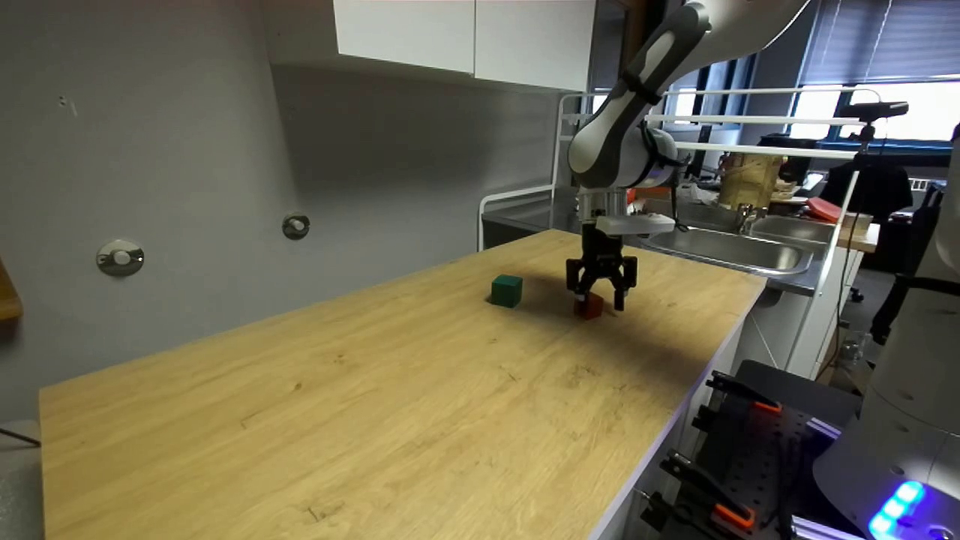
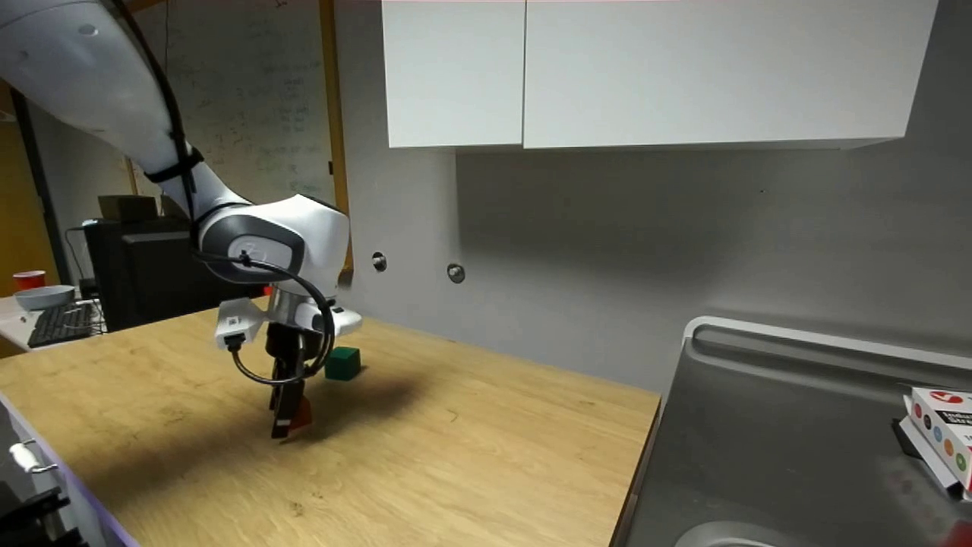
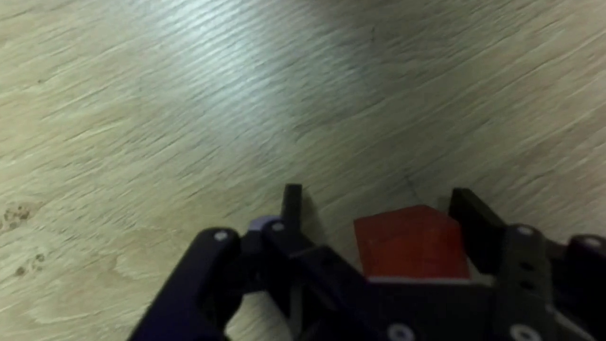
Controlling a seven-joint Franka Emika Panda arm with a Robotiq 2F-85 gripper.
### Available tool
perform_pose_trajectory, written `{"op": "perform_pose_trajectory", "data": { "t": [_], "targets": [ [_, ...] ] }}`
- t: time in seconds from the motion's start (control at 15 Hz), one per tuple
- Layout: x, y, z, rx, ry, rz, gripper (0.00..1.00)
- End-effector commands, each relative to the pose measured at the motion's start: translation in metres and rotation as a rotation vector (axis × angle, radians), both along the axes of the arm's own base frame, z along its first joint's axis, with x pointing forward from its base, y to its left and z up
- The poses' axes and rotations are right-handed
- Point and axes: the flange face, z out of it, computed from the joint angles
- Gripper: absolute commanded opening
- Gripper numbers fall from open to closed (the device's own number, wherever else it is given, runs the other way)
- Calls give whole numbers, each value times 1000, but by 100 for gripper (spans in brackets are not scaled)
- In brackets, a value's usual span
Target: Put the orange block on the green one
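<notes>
Grey wall (image 1: 187,165) is running behind wood-grain table (image 1: 300,420) in both exterior views; white cabinets (image 2: 714,68) are hanging up there, dark shadow (image 2: 592,213) spreading below; steel sink (image 1: 735,249) is sitting past table's end, white rails (image 1: 750,120) rising near it; bright light is entering through window (image 1: 934,109) under blind (image 1: 885,41); scribbled whiteboard (image 2: 250,99) is showing at back in an exterior view

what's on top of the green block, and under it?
Nothing sits on the green block; its top shows bare in both exterior views. Under it is the wooden tabletop; the block's underside and the patch it covers can't be seen.
</notes>
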Motion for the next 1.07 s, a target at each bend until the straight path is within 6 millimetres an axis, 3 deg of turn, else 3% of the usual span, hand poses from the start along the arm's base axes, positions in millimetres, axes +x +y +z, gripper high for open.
{"op": "perform_pose_trajectory", "data": {
  "t": [0.0,0.13,0.33,0.67,1.0],
  "targets": [
    [15,-3,-5,7,1,12,50],
    [21,-2,-1,-1,-7,19,34],
    [32,-1,11,-15,-34,33,18],
    [51,8,28,-29,-73,63,18],
    [68,35,35,-37,-93,121,18]
  ]
}}
